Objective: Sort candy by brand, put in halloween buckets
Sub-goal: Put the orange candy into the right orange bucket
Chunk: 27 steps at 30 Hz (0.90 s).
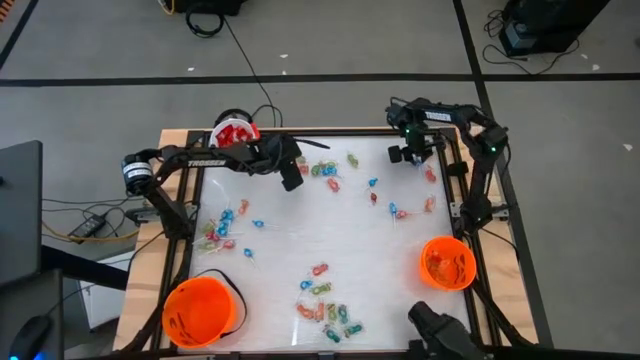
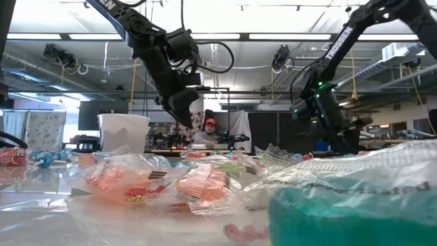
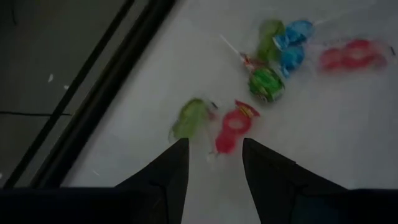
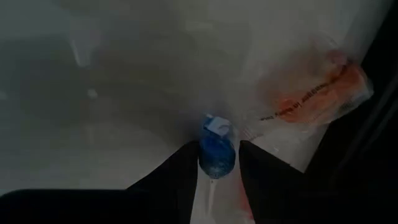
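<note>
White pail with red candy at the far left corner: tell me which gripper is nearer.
Left. The left gripper hangs just right of the white pail; the right gripper is across the table near the far right corner.

We find three buckets on the tabletop (image 1: 280, 245): one (image 1: 200, 312) at the near left corner, one (image 1: 447, 263) at the near right, one (image 1: 235, 131) at the far left edge. Candy (image 1: 325, 308) lies between the near buckets; further clusters lie left, far centre (image 1: 325, 172) and right.
</note>
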Motion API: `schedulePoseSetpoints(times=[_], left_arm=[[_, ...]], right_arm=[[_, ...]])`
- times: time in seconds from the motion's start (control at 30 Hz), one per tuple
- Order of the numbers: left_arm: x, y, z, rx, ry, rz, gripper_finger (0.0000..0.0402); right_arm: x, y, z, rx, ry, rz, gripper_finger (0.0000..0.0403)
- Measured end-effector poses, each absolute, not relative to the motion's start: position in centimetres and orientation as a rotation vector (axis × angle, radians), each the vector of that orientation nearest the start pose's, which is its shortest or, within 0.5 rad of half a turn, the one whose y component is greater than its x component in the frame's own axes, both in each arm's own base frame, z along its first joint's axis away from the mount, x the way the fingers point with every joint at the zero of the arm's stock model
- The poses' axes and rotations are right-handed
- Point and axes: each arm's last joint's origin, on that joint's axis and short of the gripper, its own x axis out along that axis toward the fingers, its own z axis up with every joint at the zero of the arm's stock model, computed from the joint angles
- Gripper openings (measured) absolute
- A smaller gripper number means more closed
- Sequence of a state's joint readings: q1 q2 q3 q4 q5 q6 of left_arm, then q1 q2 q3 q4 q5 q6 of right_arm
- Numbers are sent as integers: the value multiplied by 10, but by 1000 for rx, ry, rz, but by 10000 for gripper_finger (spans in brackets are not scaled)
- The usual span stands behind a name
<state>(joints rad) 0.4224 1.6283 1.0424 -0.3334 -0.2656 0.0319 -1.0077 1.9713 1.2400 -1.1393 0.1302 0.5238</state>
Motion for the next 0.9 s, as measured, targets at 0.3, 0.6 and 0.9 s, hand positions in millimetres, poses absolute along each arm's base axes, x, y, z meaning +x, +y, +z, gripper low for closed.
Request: schedulePoseSetpoints(times=[0.3,0.6,0.9], left_arm=[[297,138,203,-7,995,590,157],[297,137,203,-7,1002,588,157],[296,137,202,-28,1004,598,157]], right_arm=[[203,-259,149,1250,1469,-952,125],[219,-249,208,1015,1461,-1155,105],[193,-288,176,1139,1766,-1380,105]])
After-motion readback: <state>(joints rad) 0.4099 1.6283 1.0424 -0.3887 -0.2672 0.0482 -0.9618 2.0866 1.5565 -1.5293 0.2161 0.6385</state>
